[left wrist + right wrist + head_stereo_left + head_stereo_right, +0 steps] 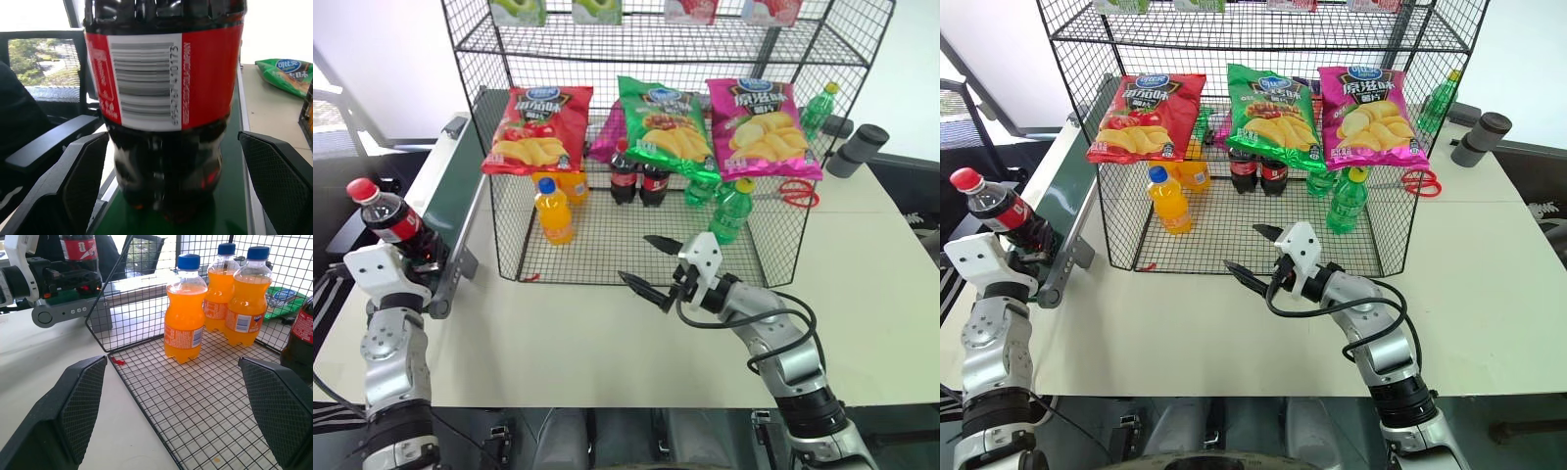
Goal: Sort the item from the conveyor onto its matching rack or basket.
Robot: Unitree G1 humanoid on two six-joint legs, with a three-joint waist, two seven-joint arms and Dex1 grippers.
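Note:
The cola bottle (391, 217), with red cap and red label, stands upright on the near end of the dark green conveyor (455, 186). My left gripper (416, 245) is open around the bottle's lower body. In the left wrist view the bottle (161, 122) sits between the fingers, close to one finger (83, 181), with a small gap to the other. My right gripper (636, 258) is open and empty, hovering over the table just in front of the black wire rack (480, 59). It points at the rack's bottom mesh tray (195, 411).
In the tray stand orange-drink bottles (554, 211), two cola bottles (636, 176) and green bottles (732, 211). Chip bags (538, 127) lie on the slanted tier above. Red scissors (798, 193) and a grey cylinder (857, 149) lie at the table's far right.

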